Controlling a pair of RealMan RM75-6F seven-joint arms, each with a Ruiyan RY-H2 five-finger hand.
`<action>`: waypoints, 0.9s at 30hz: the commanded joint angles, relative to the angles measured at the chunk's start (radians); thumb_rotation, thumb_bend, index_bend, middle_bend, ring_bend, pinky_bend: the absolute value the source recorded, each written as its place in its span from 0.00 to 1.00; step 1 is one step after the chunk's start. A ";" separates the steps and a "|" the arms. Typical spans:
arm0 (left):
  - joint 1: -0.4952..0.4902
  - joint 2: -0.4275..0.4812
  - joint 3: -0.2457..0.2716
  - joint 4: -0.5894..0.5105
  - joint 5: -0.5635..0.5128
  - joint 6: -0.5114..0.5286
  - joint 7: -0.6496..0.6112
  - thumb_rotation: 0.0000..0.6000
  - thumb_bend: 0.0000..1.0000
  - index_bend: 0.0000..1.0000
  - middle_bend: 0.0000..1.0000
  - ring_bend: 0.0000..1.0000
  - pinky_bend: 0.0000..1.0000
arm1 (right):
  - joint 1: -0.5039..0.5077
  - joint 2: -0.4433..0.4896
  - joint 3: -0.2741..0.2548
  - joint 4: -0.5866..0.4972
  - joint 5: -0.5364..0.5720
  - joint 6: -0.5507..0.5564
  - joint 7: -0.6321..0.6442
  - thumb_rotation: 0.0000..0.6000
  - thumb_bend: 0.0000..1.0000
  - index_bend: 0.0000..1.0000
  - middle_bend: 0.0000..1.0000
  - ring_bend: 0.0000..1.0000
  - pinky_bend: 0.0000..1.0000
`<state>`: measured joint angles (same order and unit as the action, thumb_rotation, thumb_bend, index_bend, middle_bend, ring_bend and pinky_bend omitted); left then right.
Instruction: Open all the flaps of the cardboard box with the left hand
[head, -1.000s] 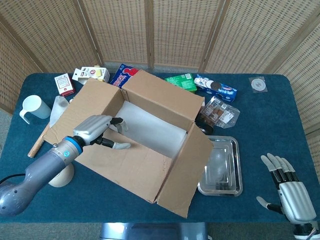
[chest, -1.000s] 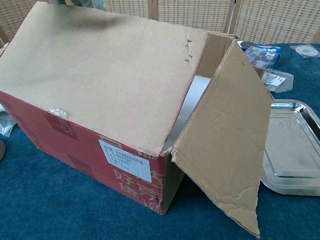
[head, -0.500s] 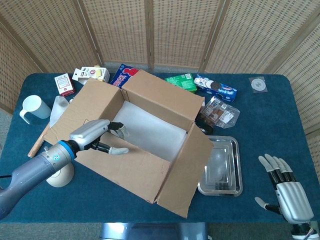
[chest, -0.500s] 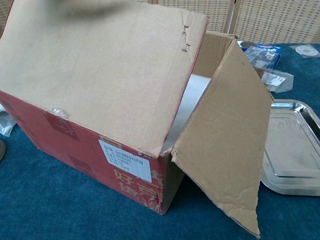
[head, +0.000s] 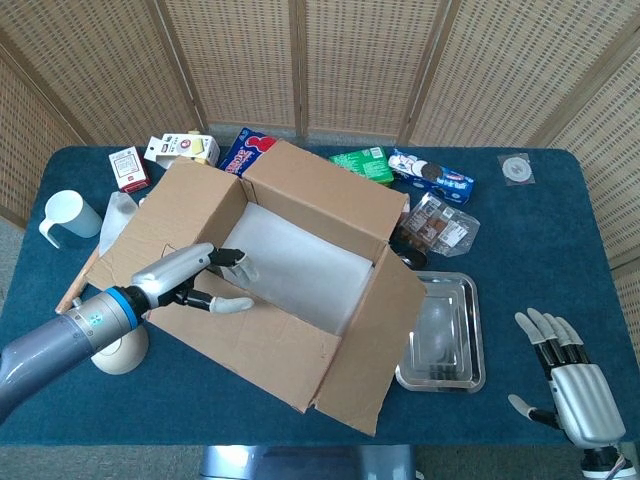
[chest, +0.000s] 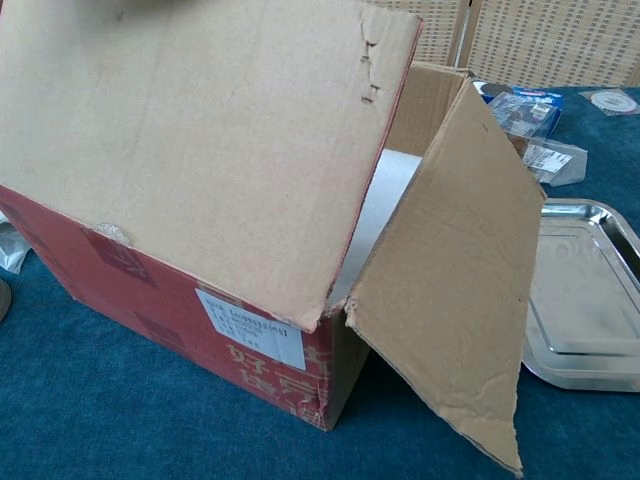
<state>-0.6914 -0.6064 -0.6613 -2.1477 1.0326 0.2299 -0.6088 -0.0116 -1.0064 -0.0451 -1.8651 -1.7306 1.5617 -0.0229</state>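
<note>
From the head view, the left robot hand (head: 195, 277) is moving over the near flap (head: 255, 345) of the cardboard box (head: 290, 255), its fingers spread and reaching over the flap's inner edge toward the white lining inside; it grasps nothing that can be seen. The box sits in the middle of the table (head: 520, 260), directly beyond and to the right of this robot hand, with all its flaps but the near one folded outward. Behind the robot hand's wrist a round cream object (head: 122, 352) lies on the table, and a wooden stick (head: 78, 282) lies just outside the left flap. Farther off on that side stands a white mug (head: 65, 215), and beyond the box are small cartons (head: 182, 148) and a green packet (head: 362, 163). Across the box from the left robot hand lies a steel tray (head: 445, 335), with a clear pastry pack (head: 443, 222) beyond it. The right robot hand (head: 570, 380) is held in the air well apart at the table's near right corner, released, fingers spread.

From the chest view, neither robot hand shows. The near flap (chest: 200, 150) fills most of the frame, tilted up over the box's red printed wall (chest: 200, 330). The right flap (chest: 455, 290) hangs outward, partly hiding the steel tray (chest: 590, 300).
</note>
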 joint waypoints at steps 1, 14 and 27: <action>0.058 0.015 -0.067 -0.004 0.059 -0.052 -0.057 0.44 0.00 0.36 0.46 0.32 0.43 | 0.000 0.000 -0.001 0.000 -0.001 -0.001 -0.001 1.00 0.00 0.00 0.00 0.00 0.00; 0.199 0.050 -0.261 -0.015 0.090 -0.222 -0.105 0.42 0.00 0.36 0.45 0.32 0.43 | 0.000 -0.002 -0.002 -0.002 -0.003 0.001 -0.004 1.00 0.00 0.00 0.00 0.00 0.00; 0.424 -0.013 -0.603 0.074 -0.192 -0.571 0.181 0.43 0.00 0.36 0.44 0.31 0.43 | 0.001 -0.006 -0.003 -0.002 -0.004 -0.004 -0.014 1.00 0.00 0.00 0.00 0.00 0.00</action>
<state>-0.3291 -0.5890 -1.1850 -2.1143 0.9195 -0.2646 -0.5104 -0.0104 -1.0123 -0.0481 -1.8671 -1.7347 1.5586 -0.0363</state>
